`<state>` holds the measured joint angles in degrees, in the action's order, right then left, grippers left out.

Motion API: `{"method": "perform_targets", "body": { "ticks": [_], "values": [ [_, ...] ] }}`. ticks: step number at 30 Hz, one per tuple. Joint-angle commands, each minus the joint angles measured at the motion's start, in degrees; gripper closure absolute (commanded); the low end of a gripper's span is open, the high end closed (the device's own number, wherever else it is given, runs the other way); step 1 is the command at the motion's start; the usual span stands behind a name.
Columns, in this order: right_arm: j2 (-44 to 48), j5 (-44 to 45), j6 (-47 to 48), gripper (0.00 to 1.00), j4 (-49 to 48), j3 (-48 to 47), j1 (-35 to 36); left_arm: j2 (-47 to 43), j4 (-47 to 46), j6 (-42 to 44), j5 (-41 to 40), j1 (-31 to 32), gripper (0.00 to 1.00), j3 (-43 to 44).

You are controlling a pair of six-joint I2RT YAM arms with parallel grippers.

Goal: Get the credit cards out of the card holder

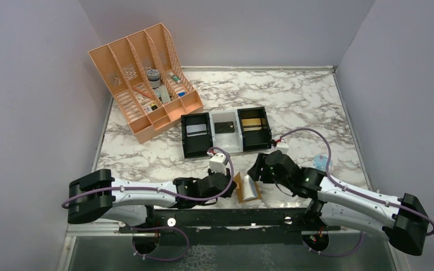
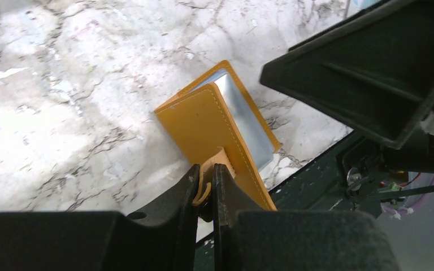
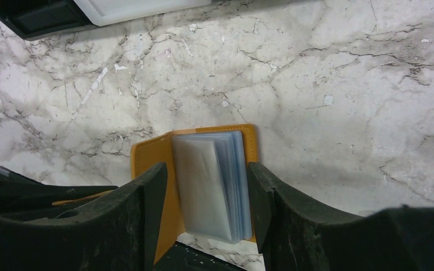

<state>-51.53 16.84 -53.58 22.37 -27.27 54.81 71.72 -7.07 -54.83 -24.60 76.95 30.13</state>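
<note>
The mustard-tan card holder (image 1: 247,189) lies half open on the marble near the front edge, between the two grippers. My left gripper (image 2: 205,178) is shut on the holder's small tan tab, beside its cover (image 2: 203,121). My right gripper (image 3: 206,192) hangs open over the holder (image 3: 150,155), one finger on each side of its stack of pale blue-grey leaves (image 3: 215,180), touching nothing. I cannot tell credit cards from sleeves in that stack. From above, the left gripper (image 1: 233,183) is at the holder's left and the right gripper (image 1: 257,169) just behind it.
Three small bins stand in a row behind the holder: a black one (image 1: 185,141) with a grey card, a white one (image 1: 226,138) with a dark card, a black one (image 1: 263,138) with a gold card. An orange file rack (image 1: 141,79) stands at the back left. A clear-blue packet (image 1: 319,161) lies at the right.
</note>
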Motion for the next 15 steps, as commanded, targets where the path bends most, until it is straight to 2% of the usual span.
{"method": "perform_targets", "body": {
  "ticks": [1, 7, 15],
  "values": [
    [1.35, -1.55, 1.16, 0.44, 0.12, 0.64, 0.3, -4.27, 8.74, -3.28, -4.83, 0.13, 1.0, -2.32],
    [-3.12, -13.84, 4.55, 0.45, -8.74, 2.32, 0.31, -9.36, 13.28, -6.19, -6.86, 0.13, 1.0, -6.73],
    [-11.13, -17.43, 4.95, 0.47, -10.29, 0.36, 0.29, -7.92, 12.89, -7.03, -6.73, 0.13, 1.0, -7.5]
  ]
}}
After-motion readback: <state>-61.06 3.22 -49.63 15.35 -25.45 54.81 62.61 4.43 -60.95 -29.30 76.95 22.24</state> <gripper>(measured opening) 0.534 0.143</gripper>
